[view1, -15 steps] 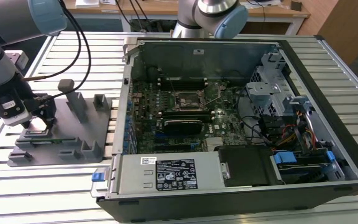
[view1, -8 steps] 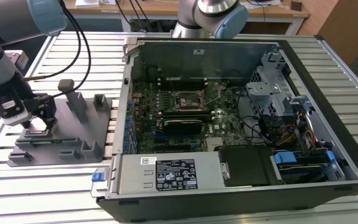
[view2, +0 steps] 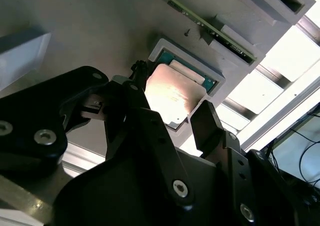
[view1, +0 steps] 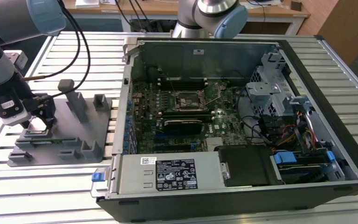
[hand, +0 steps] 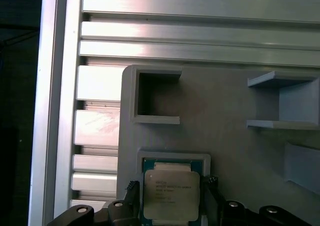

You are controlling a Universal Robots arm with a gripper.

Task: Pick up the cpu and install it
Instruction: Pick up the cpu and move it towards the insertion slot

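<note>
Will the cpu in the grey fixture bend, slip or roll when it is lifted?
The cpu looks like a thin, rigid plate with a metal top, so it probably will not bend. Its shiny top may be slippery. Flat and square, resting in a recess of the grey fixture, it should not roll.

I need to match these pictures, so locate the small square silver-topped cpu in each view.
Exterior view: the small square silver-topped cpu at the exterior view's left, over the grey plastic fixture block.
First wrist view: cpu over the block's raised square nest.
Second wrist view: cpu over that same nest.
Shared landmark: the fixture block.
</note>
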